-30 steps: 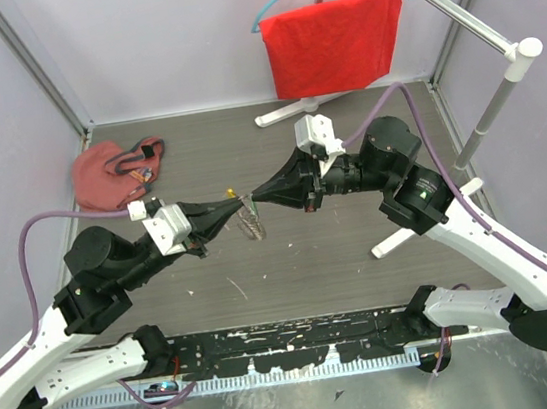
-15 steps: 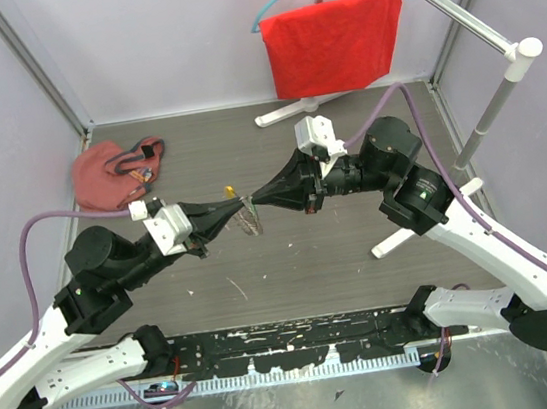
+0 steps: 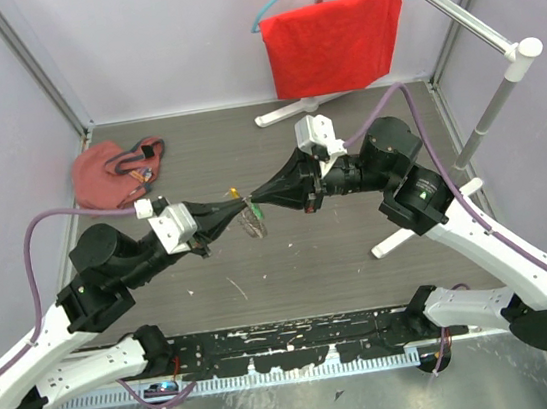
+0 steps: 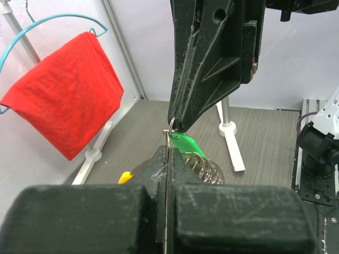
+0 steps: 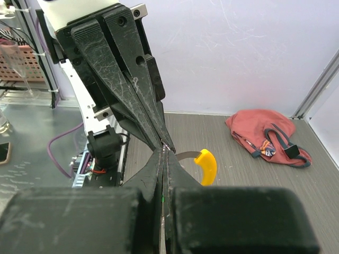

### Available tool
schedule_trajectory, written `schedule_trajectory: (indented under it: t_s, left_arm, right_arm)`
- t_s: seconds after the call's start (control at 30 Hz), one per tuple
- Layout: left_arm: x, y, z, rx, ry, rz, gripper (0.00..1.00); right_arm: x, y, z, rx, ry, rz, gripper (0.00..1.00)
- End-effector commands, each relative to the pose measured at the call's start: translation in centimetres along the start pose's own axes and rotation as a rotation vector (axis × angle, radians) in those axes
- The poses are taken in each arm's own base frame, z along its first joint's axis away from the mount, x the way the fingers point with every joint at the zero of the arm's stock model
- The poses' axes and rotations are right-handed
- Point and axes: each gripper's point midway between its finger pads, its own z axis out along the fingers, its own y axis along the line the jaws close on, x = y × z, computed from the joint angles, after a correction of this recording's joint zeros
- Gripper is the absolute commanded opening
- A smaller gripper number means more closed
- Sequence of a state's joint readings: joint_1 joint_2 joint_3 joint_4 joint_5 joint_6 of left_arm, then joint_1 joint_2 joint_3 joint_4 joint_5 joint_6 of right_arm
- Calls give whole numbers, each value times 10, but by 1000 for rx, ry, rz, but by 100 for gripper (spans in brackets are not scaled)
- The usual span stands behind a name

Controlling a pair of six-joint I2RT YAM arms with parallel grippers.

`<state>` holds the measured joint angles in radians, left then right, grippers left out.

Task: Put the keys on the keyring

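Above the counter (image 3: 341, 256) the left pincer (image 3: 235, 208) and right pincer (image 3: 258, 201) meet tip to tip, both pressed shut. The left one pinches the wire of the keyring (image 4: 205, 170), whose coils and orange segment (image 5: 206, 164) dangle (what the right one grips is unclear). The green key (image 4: 184, 145) hangs just under the right tip.

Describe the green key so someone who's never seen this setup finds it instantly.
Find the grey table, then its middle, where the left gripper and right gripper meet tip to tip. The green key sits just there, beside the silvery keyring: the only bright green thing.
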<state>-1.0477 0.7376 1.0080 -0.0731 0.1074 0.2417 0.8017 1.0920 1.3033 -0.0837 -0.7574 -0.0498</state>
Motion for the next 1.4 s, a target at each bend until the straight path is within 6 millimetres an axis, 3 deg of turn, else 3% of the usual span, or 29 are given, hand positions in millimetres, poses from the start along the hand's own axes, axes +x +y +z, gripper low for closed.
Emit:
schedule_trajectory:
  t_s: [0.0,0.63,1.37]
  left_arm:
    - [-13,1,-2,2,-39,6,0]
    - [-13,2,-3,-4,-42,7,0]
    - [-15,5,-4,-21,-49,10,0]
  right_arm:
    - [-29,-3,-3,41,-60,-53,1]
    - [-24,-16,-8,134,-40,-49,1]
    - [3,-21,-1,130,27,41,1]
